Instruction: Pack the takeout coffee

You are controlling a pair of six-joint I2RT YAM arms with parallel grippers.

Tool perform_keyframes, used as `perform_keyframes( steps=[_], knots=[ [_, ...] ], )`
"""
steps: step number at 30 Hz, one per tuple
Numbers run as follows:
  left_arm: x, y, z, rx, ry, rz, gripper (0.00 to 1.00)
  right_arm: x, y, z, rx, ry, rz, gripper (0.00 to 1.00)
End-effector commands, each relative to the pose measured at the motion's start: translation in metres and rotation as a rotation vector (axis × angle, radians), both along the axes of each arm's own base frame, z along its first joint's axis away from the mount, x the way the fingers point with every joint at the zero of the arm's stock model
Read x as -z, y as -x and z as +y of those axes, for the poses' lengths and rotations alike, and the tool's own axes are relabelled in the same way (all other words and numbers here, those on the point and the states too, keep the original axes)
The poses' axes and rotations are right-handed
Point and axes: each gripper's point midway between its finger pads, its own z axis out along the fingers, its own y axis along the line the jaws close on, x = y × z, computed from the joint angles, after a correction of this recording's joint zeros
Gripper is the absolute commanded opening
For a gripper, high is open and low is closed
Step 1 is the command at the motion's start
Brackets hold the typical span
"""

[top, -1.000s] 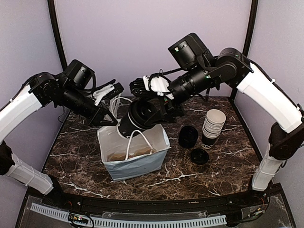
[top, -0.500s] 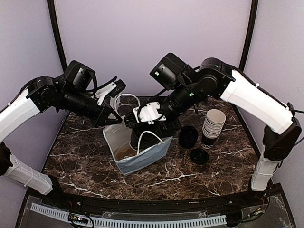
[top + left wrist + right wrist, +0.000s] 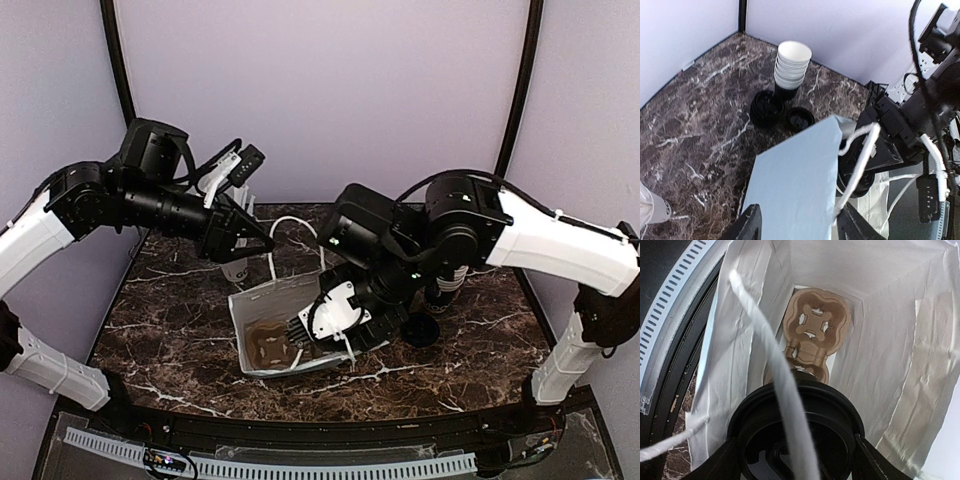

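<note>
Now right jaws clamp takeout coffee point(image 3: 832, 435) at lid sides. Cup at mouth of paper bag point(image 3: 880, 340), white handle cord point(image 3: 765, 350) lying across lid. Cardboard carrier point(image 3: 812, 330) at bag bottom. Bag tilted, near middle of table point(image 3: 170, 330) near edge. Left jaws parted above bag's far side, gripping nothing.

Step, by my reading: insertion. Next move calls for pushing cup down onto carrier, clear of cord, then letting go.

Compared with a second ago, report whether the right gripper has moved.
Yes. The right gripper, holding the takeout coffee, has come down into the paper bag, still well above the loose lid.
</note>
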Motion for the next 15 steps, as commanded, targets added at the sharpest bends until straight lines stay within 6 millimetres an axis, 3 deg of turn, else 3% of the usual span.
perform_keyframes(
  steps=[1,5,9,11,15],
  knots=[
    [-0.033,-0.002,0.008,-0.027,0.125,-0.108,0.54,-0.002,0.001,-0.020,0.012,-0.016,-0.123,0.52],
    [0.007,-0.031,0.010,-0.111,0.068,-0.073,0.54,0.020,0.005,-0.038,0.006,0.011,-0.151,0.52],
    [0.059,-0.059,0.001,-0.177,0.006,-0.024,0.52,0.027,0.009,-0.044,-0.021,0.005,-0.171,0.51],
    [0.085,-0.065,-0.005,-0.180,-0.016,0.011,0.51,0.025,0.011,-0.043,-0.040,-0.022,-0.191,0.51],
    [0.115,-0.065,-0.019,-0.143,-0.005,0.077,0.51,0.020,0.011,-0.034,-0.066,-0.084,-0.231,0.52]
  ],
)
